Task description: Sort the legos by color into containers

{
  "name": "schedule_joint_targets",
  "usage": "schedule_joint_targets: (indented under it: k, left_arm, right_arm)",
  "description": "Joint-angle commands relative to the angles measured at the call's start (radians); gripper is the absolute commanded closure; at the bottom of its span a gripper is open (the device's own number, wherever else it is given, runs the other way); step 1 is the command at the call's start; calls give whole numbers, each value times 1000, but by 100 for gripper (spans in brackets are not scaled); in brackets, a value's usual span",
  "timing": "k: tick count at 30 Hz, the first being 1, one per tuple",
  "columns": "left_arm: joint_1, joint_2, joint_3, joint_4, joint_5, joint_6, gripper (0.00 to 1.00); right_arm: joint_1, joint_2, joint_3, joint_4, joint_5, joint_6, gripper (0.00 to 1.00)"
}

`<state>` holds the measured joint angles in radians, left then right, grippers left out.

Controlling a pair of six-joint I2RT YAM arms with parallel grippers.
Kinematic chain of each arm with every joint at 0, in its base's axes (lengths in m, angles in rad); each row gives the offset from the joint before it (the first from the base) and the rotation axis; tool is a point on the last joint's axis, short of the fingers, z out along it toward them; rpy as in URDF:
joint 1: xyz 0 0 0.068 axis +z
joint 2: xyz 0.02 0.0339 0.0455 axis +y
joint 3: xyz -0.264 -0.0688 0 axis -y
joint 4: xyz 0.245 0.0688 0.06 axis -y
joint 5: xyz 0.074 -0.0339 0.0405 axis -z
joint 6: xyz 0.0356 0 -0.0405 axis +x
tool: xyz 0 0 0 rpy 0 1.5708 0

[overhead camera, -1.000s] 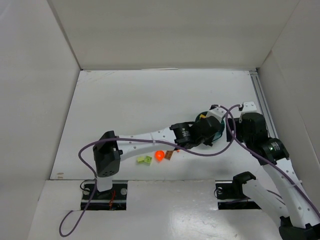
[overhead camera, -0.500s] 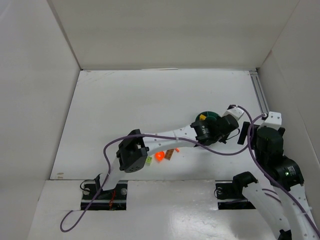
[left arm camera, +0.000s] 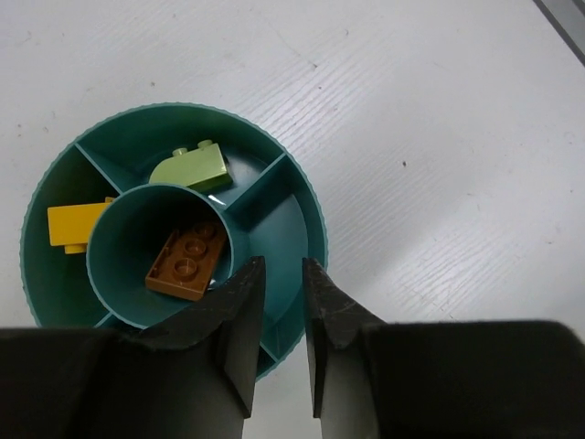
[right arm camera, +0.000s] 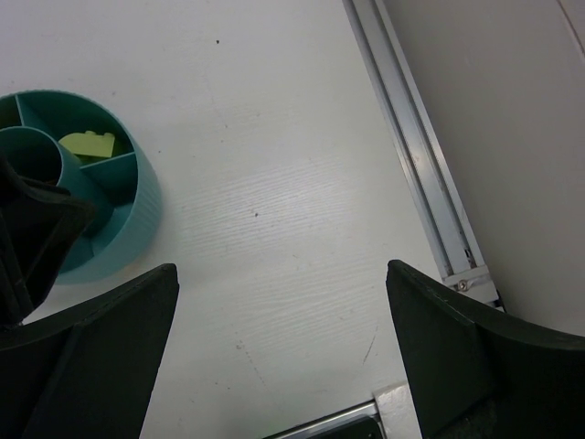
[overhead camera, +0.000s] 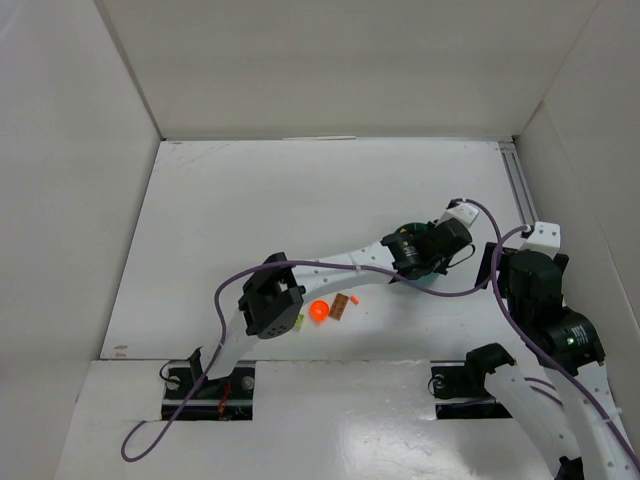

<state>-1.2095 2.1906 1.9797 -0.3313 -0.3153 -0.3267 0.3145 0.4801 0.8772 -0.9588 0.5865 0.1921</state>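
Since the brown brick lies in the teal bowl's central cup, the left gripper hangs over it barely parted and empty, the right gripper wide open, clear, to its right.

left gripper shifted farther over bowl, right gripper withdrawn

teal bowl near side behind left hand, yellow brick part-hidden

One teal bowl holds three bricks: one lime green brick, one yellow brick, one brown brick. Lower centre of the overhead view: one round orange piece, one brownish brick, one partly hidden lime brick.
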Motion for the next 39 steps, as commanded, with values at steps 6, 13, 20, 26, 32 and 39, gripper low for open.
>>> schedule_joint_targets:
  k: [6,13,20,26,32,39]
  left_arm:
    - [22,14,56,-20,-42,-17,69]
    - [22,-37,44,-52,-13,-23,69]
    - [22,-423,-420,3,-22,-155,43]
    - [138,-701,-752,-93,-86,-400,23]
    - [258,-732,-949,-141,-99,-514,25]
    - [330,-657,-1003,-109,-111,-503,29]
  right_arm:
    - [-2,-5,42,14,15,17,0]
    - [-2,5,42,14,15,17,0]
    - [-2,5,42,14,-5,7,0]
    - [-2,23,42,23,-16,-13,0]
    - [-2,32,42,32,-39,-34,0]
    - [-2,41,42,42,-48,-43,0]
